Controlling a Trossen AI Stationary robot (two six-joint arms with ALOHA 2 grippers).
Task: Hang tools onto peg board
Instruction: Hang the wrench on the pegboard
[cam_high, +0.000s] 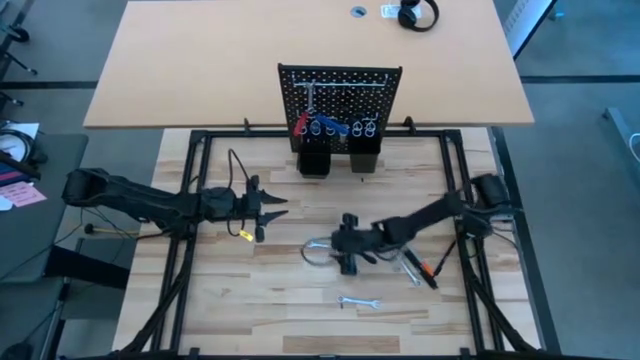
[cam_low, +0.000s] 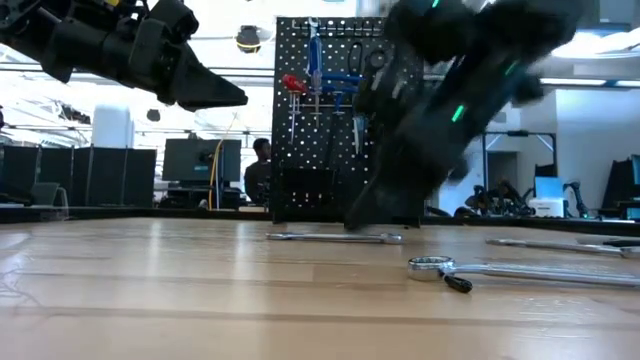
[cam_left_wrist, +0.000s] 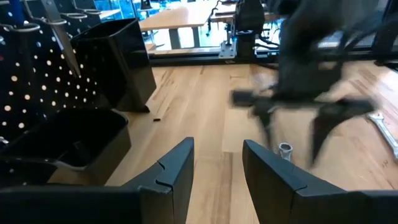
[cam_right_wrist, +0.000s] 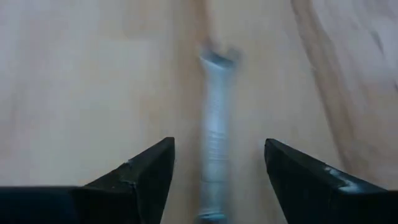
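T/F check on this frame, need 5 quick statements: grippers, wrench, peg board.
1. The right gripper is open above a silver wrench lying on the table. True.
2. The left gripper holds a screwdriver. False: its fingers are apart and empty.
3. The peg board lies flat. False: it stands upright.
4. Tools already hang on the peg board. True.
5. No tools remain on the table. False: a small wrench and others still lie there.

Tabletop (cam_high: 250, 300): pale wood planks, smooth, light sheen. Wrench (cam_right_wrist: 214, 155): bright silver metal, glossy. Peg board (cam_high: 340, 85): black perforated metal, matt. Cups (cam_left_wrist: 118, 59) at its base: black, smooth, faint gloss. Right end effector (cam_right_wrist: 217, 171) fingers: dark, matt.
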